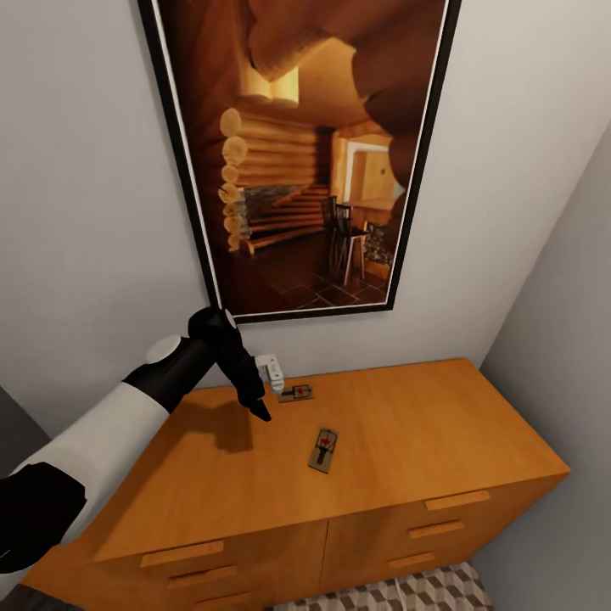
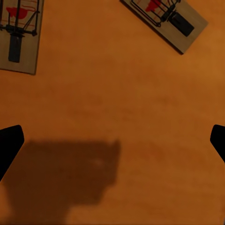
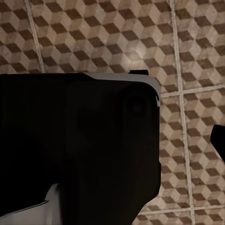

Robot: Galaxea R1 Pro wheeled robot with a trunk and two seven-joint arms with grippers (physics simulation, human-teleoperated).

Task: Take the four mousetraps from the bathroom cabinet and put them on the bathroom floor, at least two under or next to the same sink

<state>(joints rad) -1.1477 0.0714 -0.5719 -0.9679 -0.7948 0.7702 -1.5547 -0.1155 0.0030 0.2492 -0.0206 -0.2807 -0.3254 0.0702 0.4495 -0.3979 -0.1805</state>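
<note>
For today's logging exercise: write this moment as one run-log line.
left gripper: open, above cabinet top | mousetraps on top: one near wall, one nearer front | none grasped | right gripper: over tiled floor

Head view: set high, facing forward and down onto the flat top of the wide orange-brown wooden cabinet (image 1: 407, 424) from moderate range; grey wall with a black-framed log-cabin picture (image 1: 301, 153) at 12 o'clock, a strip of cube-patterned tiled floor (image 1: 407, 594) at 6 o'clock.

Left wrist view: looks straight down at the same cabinet top (image 2: 122, 103) from close range. Shared with the head view: two small flat wooden mousetraps (image 2: 18, 33) (image 2: 166, 18), lying below the head view's centre (image 1: 323, 448) (image 1: 296, 393).

Right wrist view: faces down onto the cube-patterned floor (image 3: 187, 56), near; a black robot part (image 3: 75, 145) blocks much of it.
</note>
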